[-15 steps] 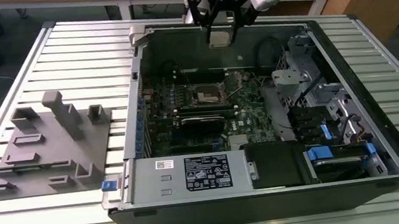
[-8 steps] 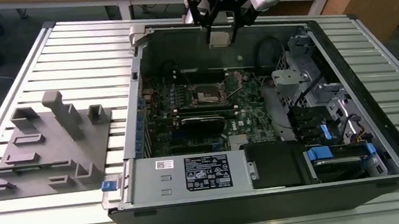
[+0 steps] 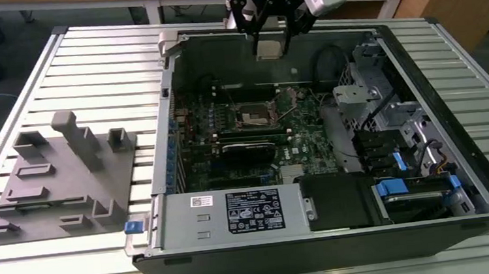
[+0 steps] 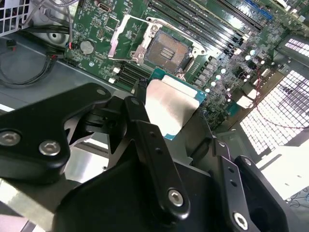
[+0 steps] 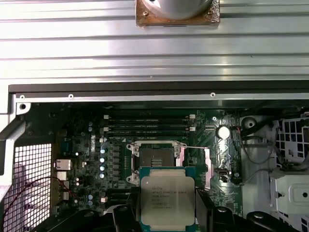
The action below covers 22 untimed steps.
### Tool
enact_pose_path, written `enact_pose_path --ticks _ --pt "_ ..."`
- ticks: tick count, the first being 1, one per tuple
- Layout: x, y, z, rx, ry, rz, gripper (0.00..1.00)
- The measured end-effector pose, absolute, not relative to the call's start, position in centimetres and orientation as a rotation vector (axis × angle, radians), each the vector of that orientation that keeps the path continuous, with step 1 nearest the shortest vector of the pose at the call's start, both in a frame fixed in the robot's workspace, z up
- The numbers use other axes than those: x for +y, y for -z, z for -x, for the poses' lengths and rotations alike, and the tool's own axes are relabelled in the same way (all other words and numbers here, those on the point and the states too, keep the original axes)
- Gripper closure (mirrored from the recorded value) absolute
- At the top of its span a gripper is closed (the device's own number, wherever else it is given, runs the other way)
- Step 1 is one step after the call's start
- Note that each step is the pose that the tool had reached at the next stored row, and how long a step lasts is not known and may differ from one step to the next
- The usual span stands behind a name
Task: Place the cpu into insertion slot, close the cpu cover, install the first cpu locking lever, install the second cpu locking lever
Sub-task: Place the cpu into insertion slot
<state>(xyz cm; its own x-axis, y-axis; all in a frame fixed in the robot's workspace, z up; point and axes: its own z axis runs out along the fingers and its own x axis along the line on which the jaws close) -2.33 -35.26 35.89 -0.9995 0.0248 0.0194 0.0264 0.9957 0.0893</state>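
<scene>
The tool (image 4: 170,115) held the cpu (image 4: 175,100) clear of the green motherboard (image 4: 103,22), near the uncovered insertion slot (image 4: 166,48).

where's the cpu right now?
The cpu is clamped in the gripper above the motherboard, near the empty socket, not yet in it; exterior view, top centre.

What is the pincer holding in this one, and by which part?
The cpu, gripped by the pincer at two opposite edges.
</scene>
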Motion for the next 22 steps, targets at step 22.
enact_pose_path --ticks 22 --pt "-35.3 -34.3 2.5 -3.120 0.139 0.040 0.46"
